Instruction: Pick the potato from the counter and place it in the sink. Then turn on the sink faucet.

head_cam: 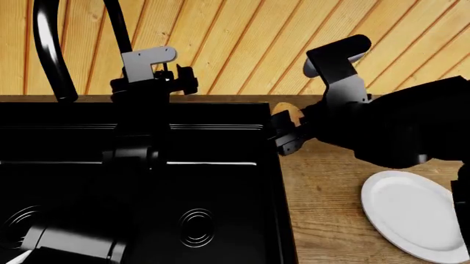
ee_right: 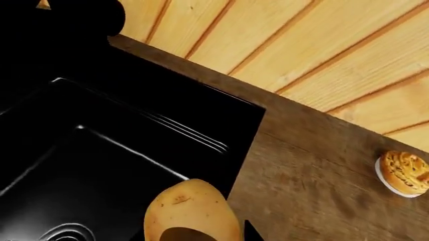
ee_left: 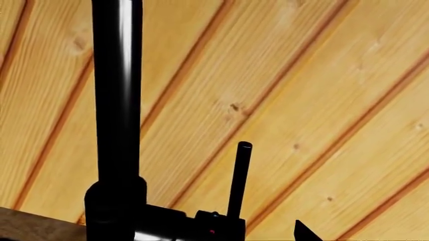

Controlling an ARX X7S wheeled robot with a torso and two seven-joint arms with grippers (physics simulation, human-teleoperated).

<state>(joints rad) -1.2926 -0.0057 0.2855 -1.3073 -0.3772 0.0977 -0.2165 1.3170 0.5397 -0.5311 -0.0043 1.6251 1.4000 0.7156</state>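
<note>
Holding the potato (ee_right: 191, 211) tight, the right pincer (head_cam: 288, 135) hangs right at the edge where the black sink (head_cam: 220, 181) meets the brown wood desk (head_cam: 331, 192). In the right wrist view the potato sits between the fingers, up in the air, partly over the sink basin and partly over the desk edge. In the head view only a small bit of the potato peeks out behind the right arm. The sink basins look bare inside, with round ringed drains (head_cam: 196, 226) showing at the bottom. A white plate (head_cam: 415, 214) lies flat on the desk, to the right of the sink, and nothing is on it. A small lumpy brown muffin (ee_right: 404, 173) sits on the desk near the wood wall, well apart from the potato. The left pincer (head_cam: 173, 77) is up by the back of the sink, close to the tall black sink faucet (ee_left: 117, 115) and its thin upright lever (ee_left: 239, 178). I cannot tell if the left pincer is open or closed.
</note>
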